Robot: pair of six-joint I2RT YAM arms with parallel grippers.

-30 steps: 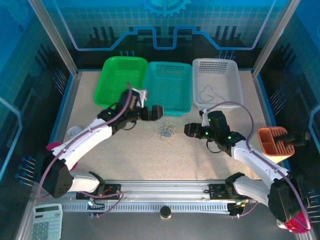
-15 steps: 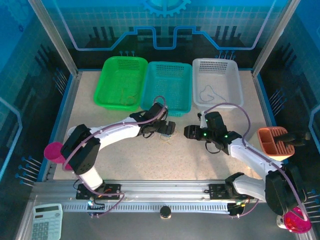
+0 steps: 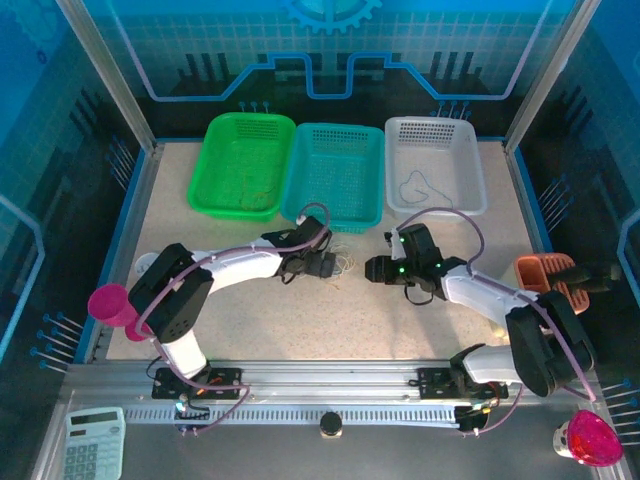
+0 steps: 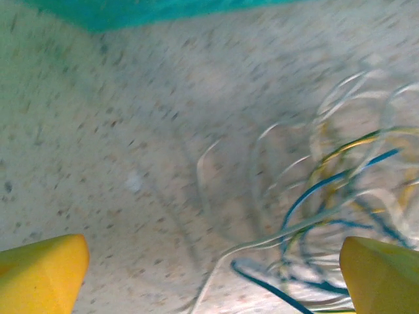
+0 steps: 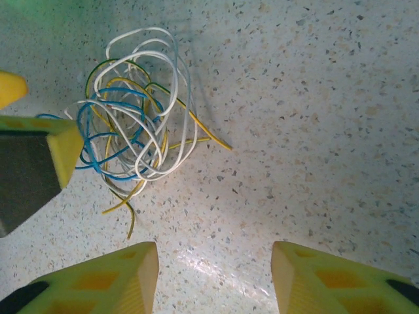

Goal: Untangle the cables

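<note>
left gripper (image 4: 213,261) and right gripper (image 5: 213,268) are hovering open, empty, at the tangle of thin white, blue, yellow wires (image 5: 131,108), likely light and limp; pinching a loose end seems best.

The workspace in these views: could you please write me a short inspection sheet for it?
Surface: speckled beige table, no spills seen.
Job's things: tangle of thin white, blue and yellow wires lying on the table in front of the teal plastic basket; one dark thin wire in the white plastic basket.
Clutter: green plastic basket, orange plastic rack, pale calculator.
Grippers: left gripper open, low at the tangle; right gripper open, apart from it.
Cables: thick lilac arm cables arch over both arms.
Surroundings: blue enclosure walls, aluminium rail at the near edge.
</note>
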